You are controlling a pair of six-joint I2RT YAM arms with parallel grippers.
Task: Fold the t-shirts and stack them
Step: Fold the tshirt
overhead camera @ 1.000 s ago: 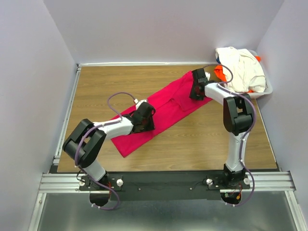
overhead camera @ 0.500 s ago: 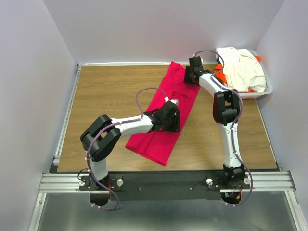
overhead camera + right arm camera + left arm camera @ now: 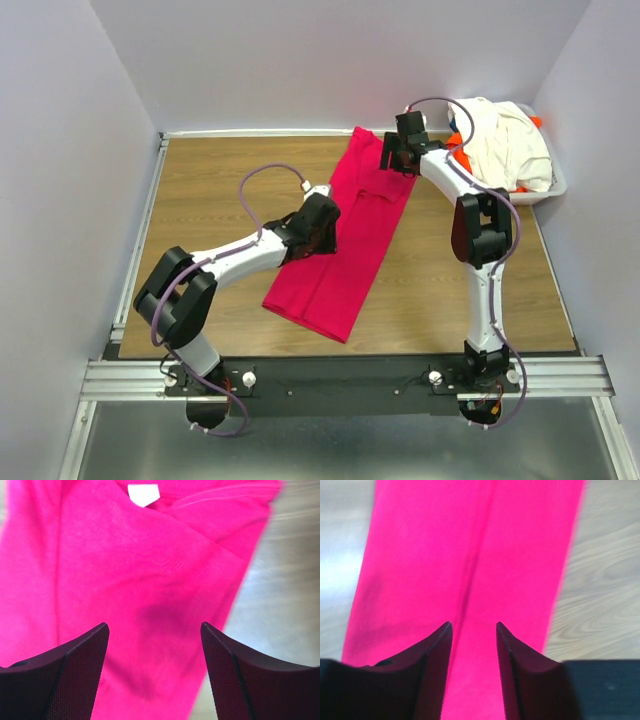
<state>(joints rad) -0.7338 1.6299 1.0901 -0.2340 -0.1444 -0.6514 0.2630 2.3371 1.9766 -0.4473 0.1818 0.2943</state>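
The crimson-pink t-shirt lies folded into a long strip on the table, running from the back centre towards the front. My left gripper is open over the strip's left edge at mid length; the left wrist view shows the pink cloth under the open left gripper. My right gripper is wide open over the strip's far right end; the right wrist view shows the pink cloth with its white label beyond the gripper. Neither gripper holds cloth. The cream-white t-shirt and the orange t-shirt lie bunched in the basket.
The white plastic basket stands at the table's back right corner, close to my right arm. Bare wooden table lies left of the pink strip and to its right front. Grey walls enclose the table on three sides.
The pink strip has swung from a diagonal to nearly front-to-back. My left gripper has since moved left and back from the strip's middle to its left edge. My right gripper stays at the far end.
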